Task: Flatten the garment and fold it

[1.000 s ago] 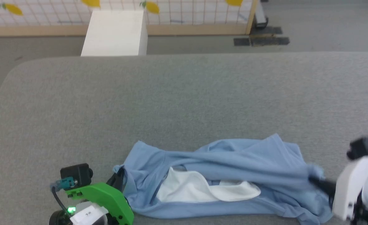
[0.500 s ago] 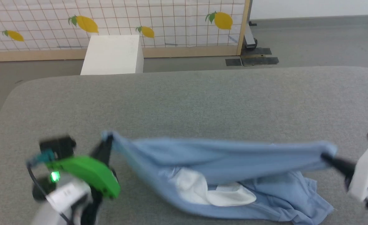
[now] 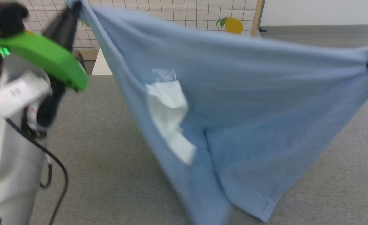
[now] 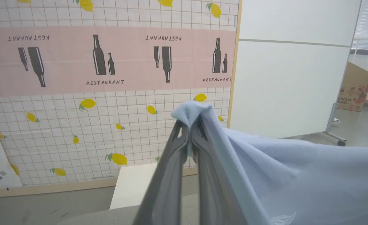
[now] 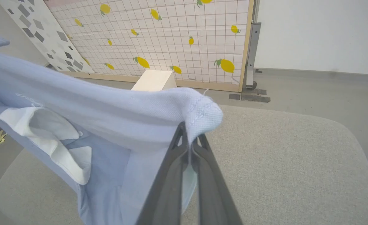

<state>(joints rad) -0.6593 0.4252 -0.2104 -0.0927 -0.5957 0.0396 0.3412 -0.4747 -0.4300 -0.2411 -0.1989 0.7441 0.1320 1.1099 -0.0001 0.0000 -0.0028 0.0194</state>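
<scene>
Above the grey desk [image 3: 109,140], the garment [image 3: 249,93] hangs spread between two corners; the left hand [image 4: 191,125] is clamped on one, the right hand [image 5: 190,136] on the other.

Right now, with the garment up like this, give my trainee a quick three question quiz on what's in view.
1. True or false: the garment lies flat on the table.
2. How many grippers are shut on it? A. none B. one C. both
3. What colour is the lining showing on it?

Key
1. False: it hangs spread out, not flat on the table.
2. C: the left gripper and the right gripper each pinch a corner.
3. White.
</scene>
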